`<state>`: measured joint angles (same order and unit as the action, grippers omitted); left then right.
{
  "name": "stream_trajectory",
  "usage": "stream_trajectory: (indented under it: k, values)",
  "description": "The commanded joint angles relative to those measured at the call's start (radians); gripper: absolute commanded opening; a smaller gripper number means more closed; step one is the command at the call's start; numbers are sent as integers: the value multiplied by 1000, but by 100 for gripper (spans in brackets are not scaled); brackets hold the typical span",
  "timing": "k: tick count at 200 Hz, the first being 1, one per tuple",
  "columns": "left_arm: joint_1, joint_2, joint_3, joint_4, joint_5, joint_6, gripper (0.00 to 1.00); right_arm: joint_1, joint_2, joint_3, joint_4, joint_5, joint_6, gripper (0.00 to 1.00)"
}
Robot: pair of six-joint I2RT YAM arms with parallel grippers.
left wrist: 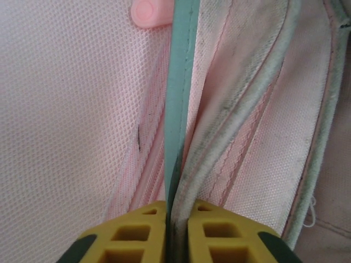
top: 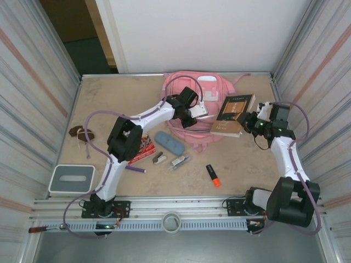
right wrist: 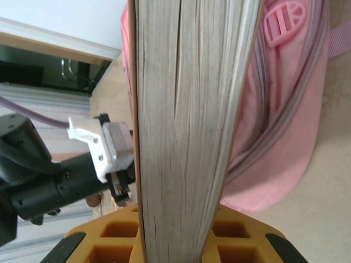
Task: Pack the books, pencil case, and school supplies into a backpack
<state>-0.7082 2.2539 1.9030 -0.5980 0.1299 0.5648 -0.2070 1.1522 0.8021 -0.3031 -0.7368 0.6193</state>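
Tan tabletop between ribbed walls. At far centre, pink backpack (top: pixel 189 87), with teal trim (left wrist: pixel 178 109) of its opening pinched tight in left gripper (left wrist: pixel 175 211). Just right of it, dark book (top: pixel 236 105), clamped across its thickness in right gripper (top: pixel 249 121), tilted against bag's side. To do well: lift trim up and away to gape mouth, then feed book in free edge first, shallow angle. Pencil case (top: pixel 169 142) and red book (top: pixel 143 149) lying nearer front.

Left arm (top: pixel 118 142): elbow up, forearm reaching forward-right. I've got the left gripper (left wrist: pixel 176 211) angled down, fingers (left wrist: pixel 137 235) pinched together on the backpack (left wrist: pixel 71 109) trim. Right arm (top: pixel 285 153): reaching forward-left, right gripper (right wrist: pixel 178 219) clamped across the dark book (right wrist: pixel 186 109) page edge.
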Motion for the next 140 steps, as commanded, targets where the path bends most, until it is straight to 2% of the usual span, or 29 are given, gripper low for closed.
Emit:
stream_trajectory:
  k: [1, 40, 80, 101, 120, 140]
  values:
    - [13, -105, 11, 44, 23, -55, 11, 6, -104, 9, -66, 11, -56, 0]
    - [55, -152, 69, 31, 117, -148, 0, 24, -223, 8, -212, 7, -88, 0]
    - [104, -153, 140, 29, 231, -262, 0, 43, -344, -9, -317, 22, -87, 0]
    - [137, -152, 157, 59, 324, -339, 0, 71, -361, -63, -255, -27, -18, 0]
    - [166, -152, 162, 97, 430, -402, 0, 115, -339, -122, -100, -69, 84, 0]
    - [187, -152, 169, 124, 508, -441, 0, 189, -289, -162, 76, -42, 184, 0]
